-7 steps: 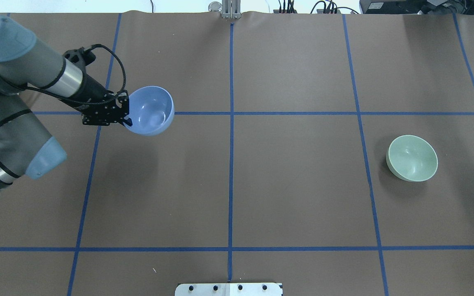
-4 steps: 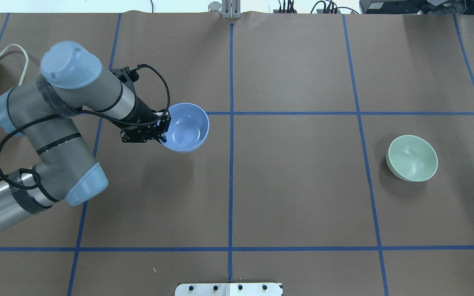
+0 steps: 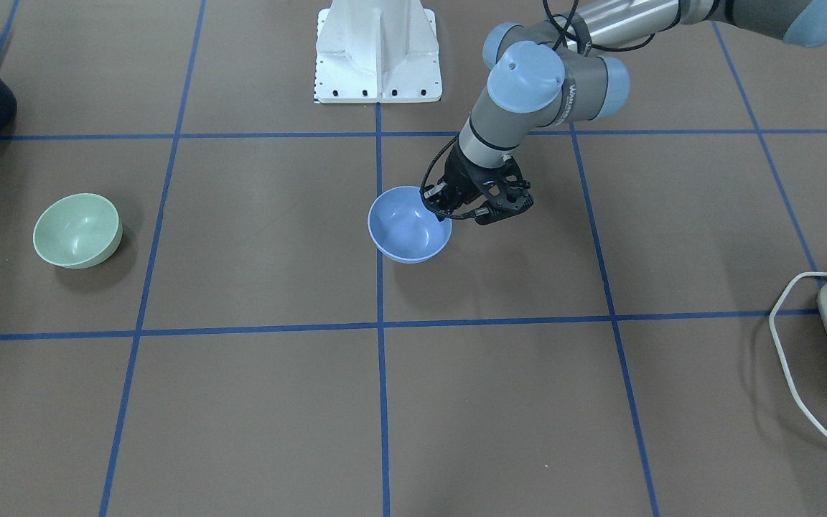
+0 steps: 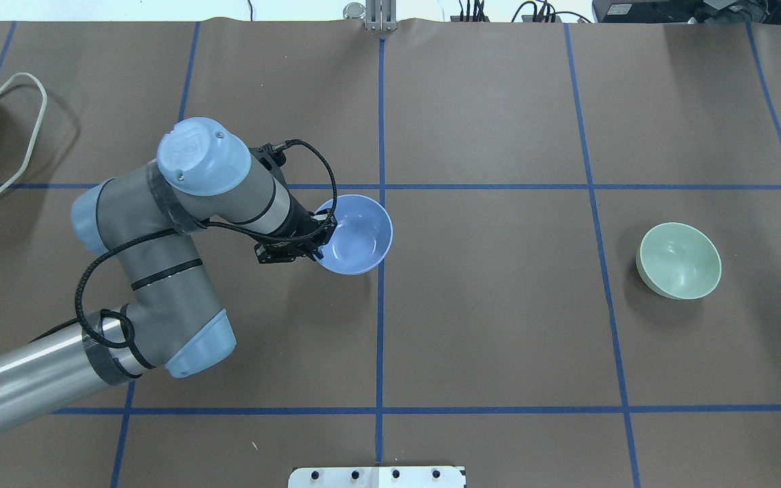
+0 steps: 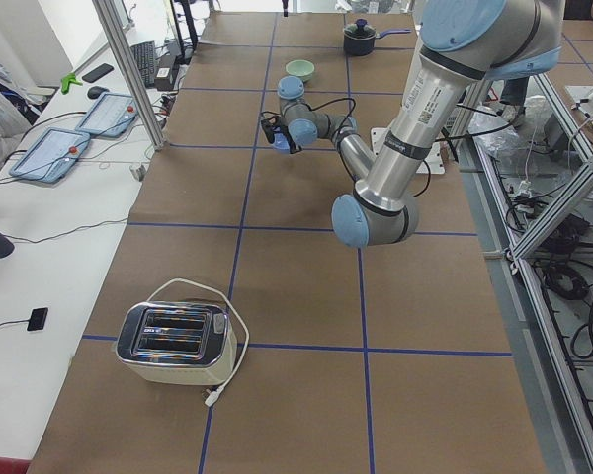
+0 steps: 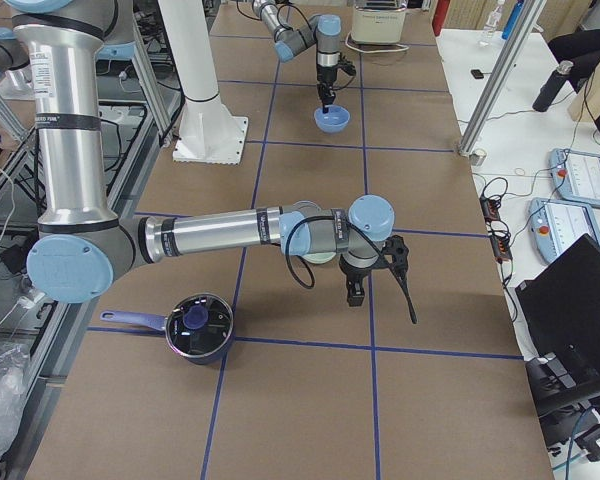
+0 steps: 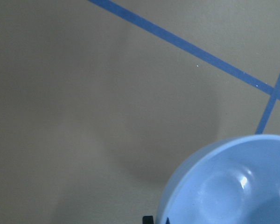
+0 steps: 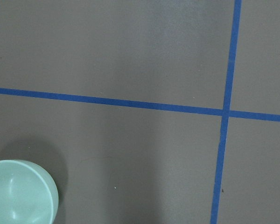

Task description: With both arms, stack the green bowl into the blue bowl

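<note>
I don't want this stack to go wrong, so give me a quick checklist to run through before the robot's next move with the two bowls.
1. Jaws of the left arm shut on the rim of the blue bowl: ok.
2. Blue bowl opening up, nothing inside: ok.
3. Blue bowl resting on the table: no, still held above it.
4. The green bowl opening up, nothing inside, ungripped on the table: ok.
5. Jaws of the right arm open and ready for the green bowl: cannot tell, seen only from the side.
</note>
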Tool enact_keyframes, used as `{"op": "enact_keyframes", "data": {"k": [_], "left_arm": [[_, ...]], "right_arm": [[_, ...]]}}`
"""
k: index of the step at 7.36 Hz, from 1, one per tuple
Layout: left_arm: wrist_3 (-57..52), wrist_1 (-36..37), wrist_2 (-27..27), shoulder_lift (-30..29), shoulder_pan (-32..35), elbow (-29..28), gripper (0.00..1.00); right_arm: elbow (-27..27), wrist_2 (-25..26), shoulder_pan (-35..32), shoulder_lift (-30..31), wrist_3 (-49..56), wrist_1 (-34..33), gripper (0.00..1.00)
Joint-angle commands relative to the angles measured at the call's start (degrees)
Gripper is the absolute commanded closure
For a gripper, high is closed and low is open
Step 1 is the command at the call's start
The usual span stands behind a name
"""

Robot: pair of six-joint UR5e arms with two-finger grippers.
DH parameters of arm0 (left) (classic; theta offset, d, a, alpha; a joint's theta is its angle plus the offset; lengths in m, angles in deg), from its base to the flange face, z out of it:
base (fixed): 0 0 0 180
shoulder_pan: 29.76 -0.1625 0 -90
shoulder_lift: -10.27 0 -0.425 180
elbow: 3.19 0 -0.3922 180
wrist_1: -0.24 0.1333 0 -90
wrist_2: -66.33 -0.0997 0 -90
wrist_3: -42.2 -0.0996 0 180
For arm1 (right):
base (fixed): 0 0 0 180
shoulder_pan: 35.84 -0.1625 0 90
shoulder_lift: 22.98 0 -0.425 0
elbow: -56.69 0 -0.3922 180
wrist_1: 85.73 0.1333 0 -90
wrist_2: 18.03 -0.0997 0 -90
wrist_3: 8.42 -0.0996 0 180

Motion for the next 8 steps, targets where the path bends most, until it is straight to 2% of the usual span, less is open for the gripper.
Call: {"op": "enact_keyframes", "data": {"k": [1, 3, 5, 7, 8], "left_arm": [[1.5, 0.0, -2.5, -1.6, -2.1, -1.5, 0.99], [1.5, -0.1, -2.7, -1.6, -3.5, -1.7, 0.99], [1.6, -0.3, -3.1, -5.2, -4.3, -5.3, 0.99], [1.1, -0.9, -3.6, -5.5, -4.3, -6.6, 0.99], [1.0, -1.0, -5.4, -5.5, -4.3, -7.2, 0.99]], "right_arm": [[-0.5, -0.9, 0.3, 0.6, 0.1, 0.0, 0.0], [-0.5, -0.9, 0.4, 0.7, 0.1, 0.0, 0.0], [-0.5, -0.9, 1.0, 0.7, 0.1, 0.0, 0.0], [-0.5, -1.0, 1.0, 1.1, 0.1, 0.0, 0.0], [-0.6, -0.9, 1.1, 1.1, 0.1, 0.0, 0.0]]}}
